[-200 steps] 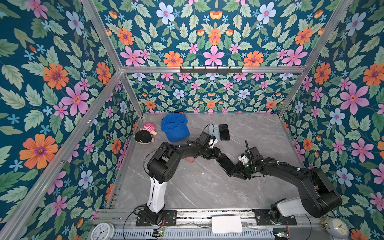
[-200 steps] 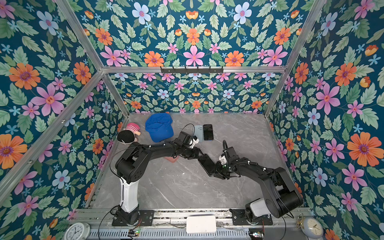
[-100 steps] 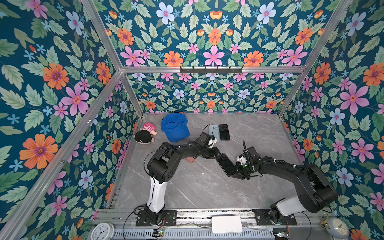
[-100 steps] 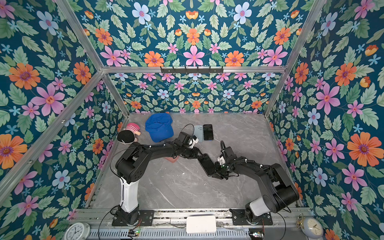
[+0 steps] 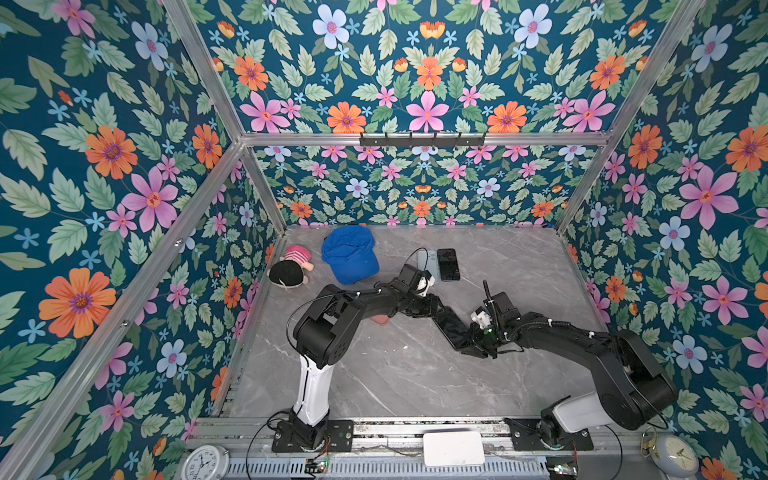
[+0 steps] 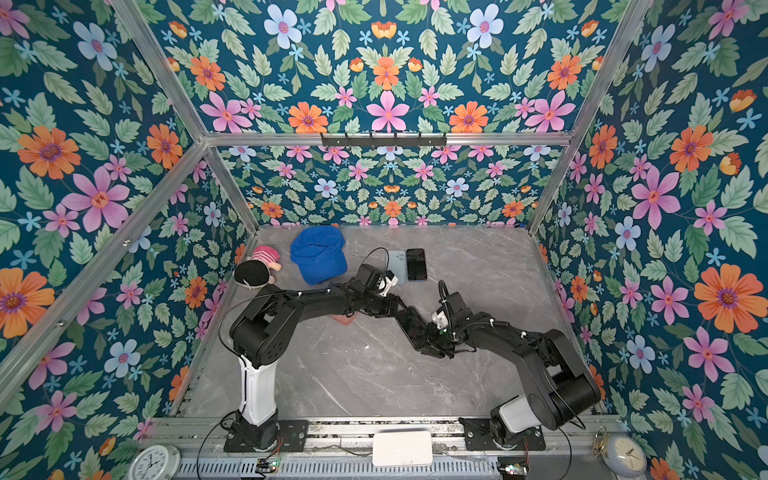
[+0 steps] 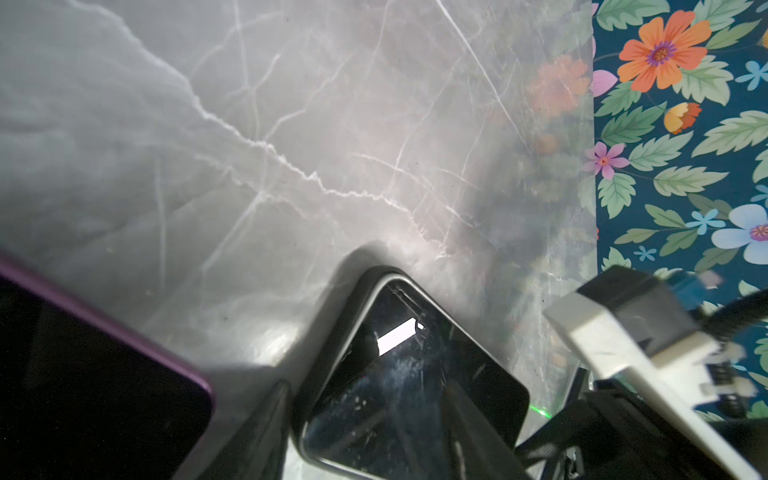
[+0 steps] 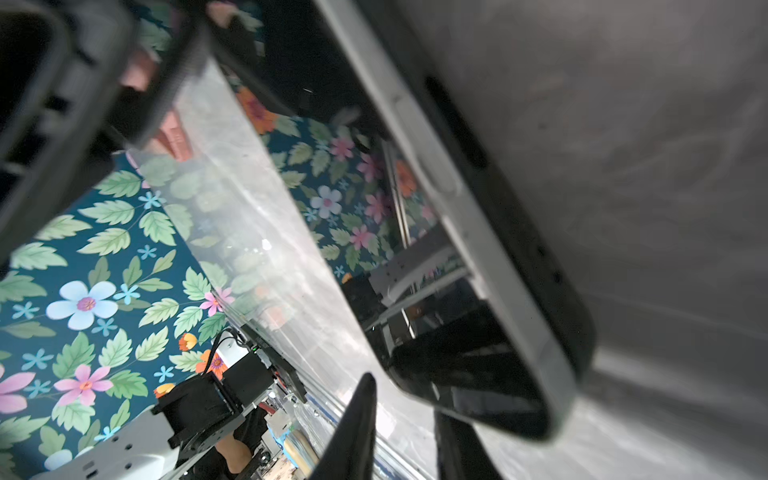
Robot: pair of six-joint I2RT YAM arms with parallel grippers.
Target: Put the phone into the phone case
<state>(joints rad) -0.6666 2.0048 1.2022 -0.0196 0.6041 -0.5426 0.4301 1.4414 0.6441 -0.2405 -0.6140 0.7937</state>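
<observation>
Right arm (image 5: 582, 340) has crept slightly left, the glossy black, silver-rimmed phone (image 5: 453, 328), dark phone case (image 7: 322, 345) hugging it, runs upper-left to lower-right between both jaws, grip unclear.

Glossy glass phone (image 7: 415, 395), silvery rim; case (image 8: 511, 232) seems matt black plastic; table (image 7: 249, 124) polished, marble-look.

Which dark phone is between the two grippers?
The dark phone mid-table, reaching from the left gripper to the right gripper; the other black phone lies apart at the back, beside a light blue one.
</observation>
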